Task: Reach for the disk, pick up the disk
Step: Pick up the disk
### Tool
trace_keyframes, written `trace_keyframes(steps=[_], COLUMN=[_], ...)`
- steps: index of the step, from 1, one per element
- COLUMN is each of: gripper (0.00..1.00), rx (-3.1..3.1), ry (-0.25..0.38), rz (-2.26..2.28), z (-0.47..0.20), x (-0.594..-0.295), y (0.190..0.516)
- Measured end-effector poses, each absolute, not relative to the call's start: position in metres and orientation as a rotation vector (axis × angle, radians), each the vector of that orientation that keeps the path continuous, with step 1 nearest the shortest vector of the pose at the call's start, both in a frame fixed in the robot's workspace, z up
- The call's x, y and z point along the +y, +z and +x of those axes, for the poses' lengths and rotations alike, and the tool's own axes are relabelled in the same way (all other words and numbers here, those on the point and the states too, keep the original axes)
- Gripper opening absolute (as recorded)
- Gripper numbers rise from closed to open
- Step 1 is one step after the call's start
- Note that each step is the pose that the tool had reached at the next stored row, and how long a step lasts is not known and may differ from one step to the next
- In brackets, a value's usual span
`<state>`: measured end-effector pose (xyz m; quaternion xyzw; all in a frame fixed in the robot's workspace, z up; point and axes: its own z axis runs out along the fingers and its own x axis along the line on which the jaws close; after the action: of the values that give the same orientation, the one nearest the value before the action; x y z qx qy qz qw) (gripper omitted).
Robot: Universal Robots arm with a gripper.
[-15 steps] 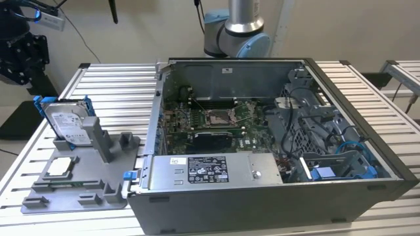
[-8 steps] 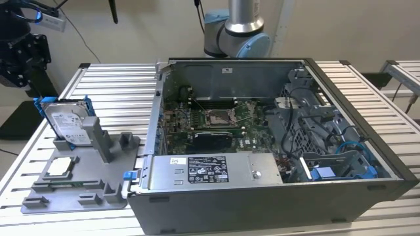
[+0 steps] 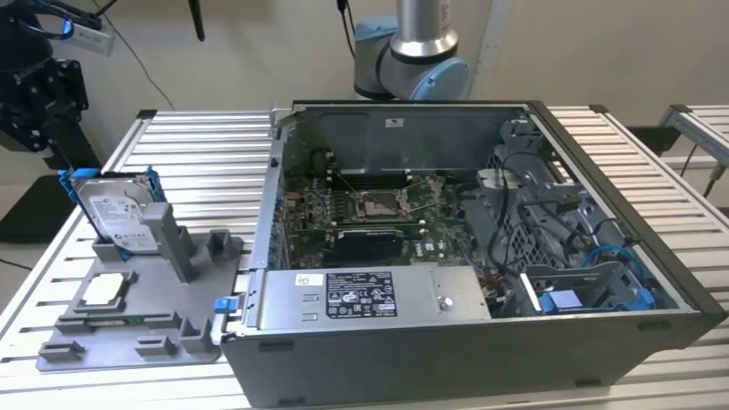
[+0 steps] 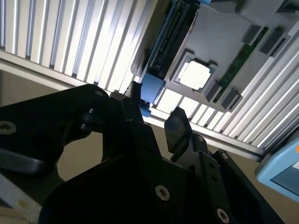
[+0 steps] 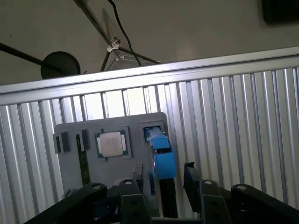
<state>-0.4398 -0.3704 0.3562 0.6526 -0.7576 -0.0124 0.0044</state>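
We see a slatted metal table (image 3: 194,137) carrying an open computer case (image 3: 456,342). Just beside the case, on the exterior view's left, lies a grey holder (image 3: 125,333). In the first wrist view the gripper (image 5: 163,167) has its fingers spread wide, clasping nothing. The disk (image 3: 116,209) stands on edge in a slot of the holder (its blue end shows in the gap between the fingers). A small silver chip (image 3: 102,289) lies flat nearby.
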Motion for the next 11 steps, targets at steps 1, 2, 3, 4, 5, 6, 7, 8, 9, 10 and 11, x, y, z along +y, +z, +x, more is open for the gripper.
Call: trace_keyframes(steps=[1,2,3,4,5,6,7,8,9,10,11], gripper=[0.0,1.0,1.0,1.0,1.0,1.0,1.0,1.0,1.0,1.0,1.0], rx=[-2.373,-2.373,-2.373,-2.373,-2.373,-2.373,-2.373,-2.373,-2.373,-2.373,-2.373], ry=[-0.039,-0.039,-0.039,-0.039,-0.039,-0.039,-0.039,-0.039,-0.039,-0.039,-0.039], rz=[2.045,2.045,2.045,2.045,2.045,2.045,2.045,2.045,2.045,2.045,2.045], z=[-0.4398,-0.4399,-0.4399,-0.4399,-0.4399,-0.4399,-0.4399,-0.4399,-0.4399,-0.4399,-0.4399], x=[-0.3704,-0.3704,-0.3705,-0.3705,-0.3705,-0.3705,-0.3705,-0.3705,-0.3705,-0.3705,-0.3705], y=[0.3562,0.3562,0.3562,0.3558,0.3552,0.3545,0.3536,0.3525,0.3516,0.3505,0.3485])
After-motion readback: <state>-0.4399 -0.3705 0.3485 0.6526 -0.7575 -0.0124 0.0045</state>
